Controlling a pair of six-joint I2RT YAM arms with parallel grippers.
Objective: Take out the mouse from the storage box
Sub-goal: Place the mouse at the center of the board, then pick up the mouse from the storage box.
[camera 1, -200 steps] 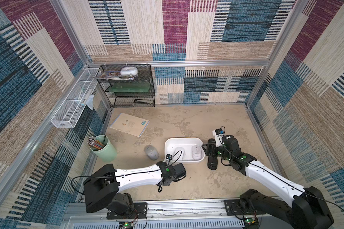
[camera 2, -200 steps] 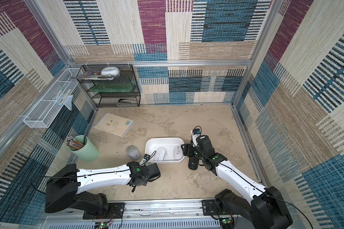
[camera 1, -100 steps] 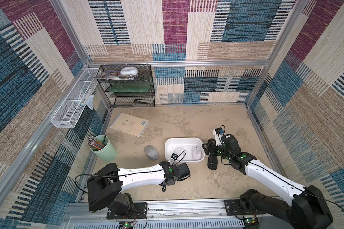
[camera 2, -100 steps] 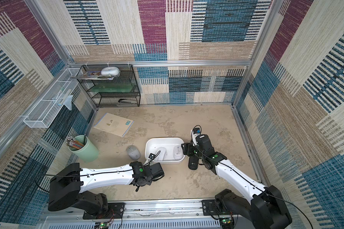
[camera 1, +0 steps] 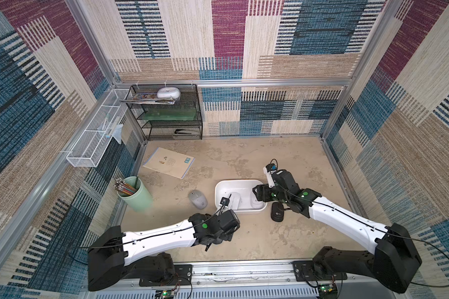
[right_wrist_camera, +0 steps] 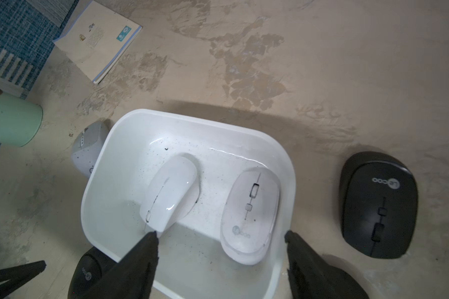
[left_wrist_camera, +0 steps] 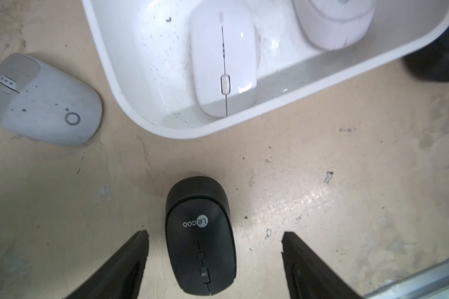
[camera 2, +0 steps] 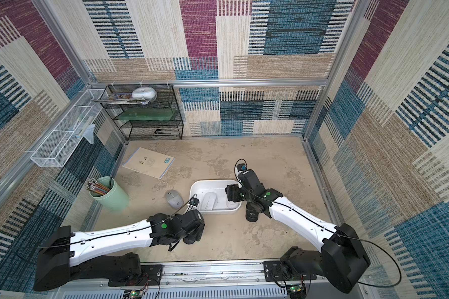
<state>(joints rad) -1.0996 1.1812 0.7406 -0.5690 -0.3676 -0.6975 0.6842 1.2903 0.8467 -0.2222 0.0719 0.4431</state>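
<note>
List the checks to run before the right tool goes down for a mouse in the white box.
1. Right tool open: ok, jaws wide apart.
2. Right tool above the storage box: ok, over the matte white mouse.
3. Only one mouse between its fingers: cannot tell; one fingertip lines up with the end of the glossy white mouse.
4. Left tool out of the way: ok, open, outside the box, either side of a black mouse on the table, not touching it.
5. Box emptied: not ok, two white mice inside.
</note>
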